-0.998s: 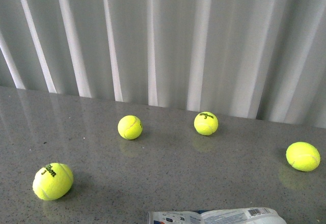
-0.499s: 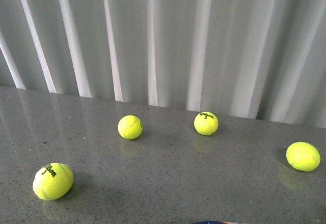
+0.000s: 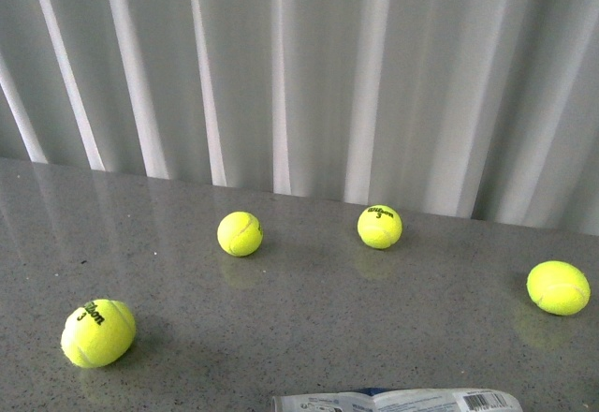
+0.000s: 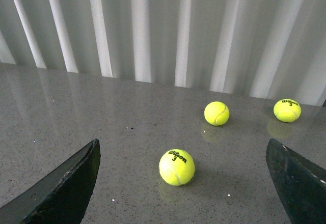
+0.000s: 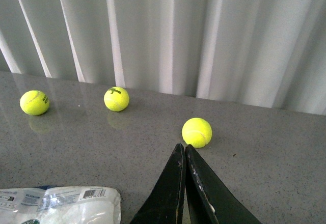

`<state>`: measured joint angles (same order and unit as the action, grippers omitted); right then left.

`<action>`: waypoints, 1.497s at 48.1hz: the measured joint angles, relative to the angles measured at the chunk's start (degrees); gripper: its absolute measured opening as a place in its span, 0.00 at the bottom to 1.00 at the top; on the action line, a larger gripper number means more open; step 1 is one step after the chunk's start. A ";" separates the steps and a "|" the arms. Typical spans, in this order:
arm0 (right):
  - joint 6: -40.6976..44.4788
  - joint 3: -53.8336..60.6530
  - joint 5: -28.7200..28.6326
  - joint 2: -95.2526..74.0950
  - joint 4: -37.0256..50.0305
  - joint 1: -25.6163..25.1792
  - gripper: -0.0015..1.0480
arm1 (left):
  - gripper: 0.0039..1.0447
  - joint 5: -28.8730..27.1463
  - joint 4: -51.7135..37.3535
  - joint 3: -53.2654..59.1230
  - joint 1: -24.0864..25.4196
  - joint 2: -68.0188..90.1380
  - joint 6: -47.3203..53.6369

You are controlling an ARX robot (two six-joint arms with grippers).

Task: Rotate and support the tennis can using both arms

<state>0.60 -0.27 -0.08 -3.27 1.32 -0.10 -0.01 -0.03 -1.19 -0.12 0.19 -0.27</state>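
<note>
The tennis can (image 3: 398, 401) lies on its side at the near edge of the grey table, only its white label and barcode showing in the front view. Its end (image 5: 58, 203) also shows in the right wrist view, off to the side of my right gripper (image 5: 183, 146) and apart from it. That gripper is shut, with nothing between its black fingers. My left gripper (image 4: 183, 141) is open wide, its fingers (image 4: 66, 188) spread over the table with a tennis ball (image 4: 177, 167) lying ahead between them. Neither arm shows in the front view.
Several yellow tennis balls lie on the table: one near left (image 3: 97, 332), two at the middle back (image 3: 240, 233) (image 3: 379, 227), one at the right (image 3: 558, 287). A white pleated curtain (image 3: 309, 66) closes off the table's far edge.
Half a second ago the can had almost dropped out of the bottom of the front view; now its label shows there again, a little lower than a second ago. The balls have not moved.
</note>
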 joint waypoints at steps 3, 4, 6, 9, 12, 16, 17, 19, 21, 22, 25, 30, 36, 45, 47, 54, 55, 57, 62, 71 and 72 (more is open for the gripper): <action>0.00 0.00 0.02 2.86 -0.98 0.00 0.03 | 0.94 0.00 0.00 0.02 0.00 0.00 -0.02; 0.00 0.00 0.02 2.97 -1.01 0.00 0.03 | 0.94 0.00 0.00 0.02 0.00 0.00 -0.02; 0.00 0.00 0.02 2.97 -1.22 0.00 0.03 | 0.94 0.02 0.00 0.02 0.00 -0.07 0.00; 0.00 0.00 0.02 2.97 -1.25 0.00 0.03 | 0.94 0.00 0.00 0.02 0.00 -0.04 0.00; 0.02 0.00 0.02 2.97 -1.27 0.00 0.05 | 0.94 0.00 0.00 0.00 0.00 -0.07 -0.02; 0.00 0.00 0.00 2.99 -1.29 0.00 0.20 | 0.94 0.00 0.00 0.02 0.00 -0.07 0.00; 0.00 0.00 0.02 2.99 -1.29 0.00 0.25 | 0.94 0.00 0.00 0.00 0.00 -0.07 0.00; 0.00 0.00 0.00 3.02 -1.29 0.00 0.30 | 0.94 0.00 0.00 0.00 0.00 -0.07 0.00; 0.00 0.00 0.02 2.99 -1.29 0.00 0.37 | 0.94 0.00 0.00 0.02 0.00 -0.07 0.00; 0.00 0.00 0.02 3.02 -1.29 0.00 0.40 | 0.94 0.00 0.00 0.02 0.00 -0.07 -0.02; 0.00 0.00 0.02 3.02 -1.29 0.00 0.49 | 0.94 0.00 0.00 0.02 0.00 -0.07 0.00; 0.00 0.00 0.00 3.02 -1.29 0.00 0.64 | 0.94 0.00 0.00 0.02 0.00 -0.07 -0.02; 0.00 0.00 0.02 3.02 -1.29 0.00 0.82 | 0.94 0.00 0.00 0.02 0.00 -0.07 0.00; -0.02 0.00 -0.24 3.02 -1.29 -0.02 0.93 | 0.94 27.54 15.19 -8.22 4.72 13.99 -3.93; -0.04 0.00 -0.13 3.04 -1.29 0.09 0.93 | 0.94 32.76 14.45 -10.62 3.08 18.64 -5.62; -0.04 0.00 0.02 3.04 -1.29 0.07 0.93 | 0.94 35.56 2.71 -22.25 -5.75 39.32 -9.35; -0.04 0.00 0.00 3.04 -1.29 0.07 0.93 | 0.94 35.78 1.81 -23.61 -6.47 42.45 -9.97; -0.04 0.00 0.00 3.04 -1.29 0.07 0.93 | 0.94 35.65 0.94 -26.34 -7.93 49.07 -10.93; -0.04 0.00 0.02 3.04 -1.29 0.07 0.93 | 0.94 39.45 -0.39 -33.09 -11.47 69.09 -15.87; -0.04 0.00 0.02 3.04 -1.29 0.07 0.93 | 0.94 38.80 -5.84 -37.09 -17.53 89.29 -20.72; -0.04 0.00 0.02 3.04 -1.29 0.07 0.93 | 0.94 38.77 -6.71 -37.09 -18.01 90.60 -21.16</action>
<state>0.56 -0.27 -0.05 -0.23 0.03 -0.03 38.76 -6.74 -38.28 -18.13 90.78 -21.43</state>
